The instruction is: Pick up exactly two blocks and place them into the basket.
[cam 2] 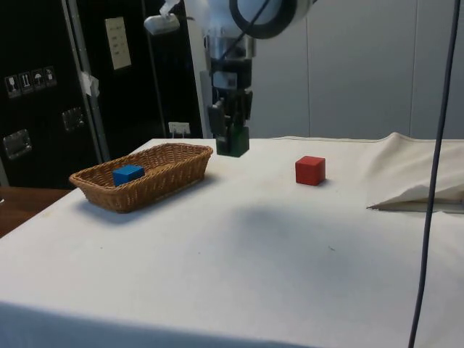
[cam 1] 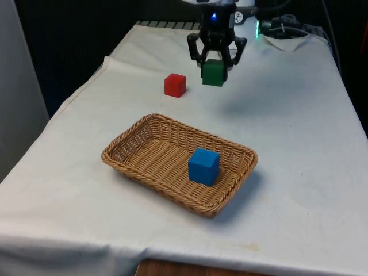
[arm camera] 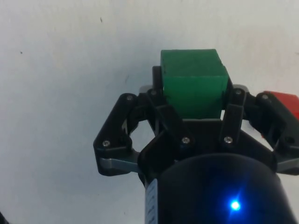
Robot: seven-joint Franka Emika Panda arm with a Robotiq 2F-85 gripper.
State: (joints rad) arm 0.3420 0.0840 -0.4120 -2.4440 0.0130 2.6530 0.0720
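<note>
My gripper (cam 1: 214, 68) is shut on a green block (cam 1: 214, 73), which hangs in the air above the white cloth, behind the basket. From the side the green block (cam 2: 233, 143) hangs just past the basket's far end, in the gripper (cam 2: 232, 138). In the wrist view the green block (arm camera: 194, 84) sits between the fingers, gripper (arm camera: 192, 91). The woven basket (cam 1: 144, 164) holds a blue block (cam 1: 203, 166), also seen as the blue block (cam 2: 127, 174) in the basket (cam 2: 170, 170). A red block (cam 1: 175, 85) rests on the cloth to the front view's left of the gripper.
The red block (cam 2: 310, 170) lies apart from the basket on open cloth. A rumpled fold of cloth (cam 2: 417, 188) rises at the table's edge in the side view. Cables and a power unit (cam 1: 282, 27) sit at the far end.
</note>
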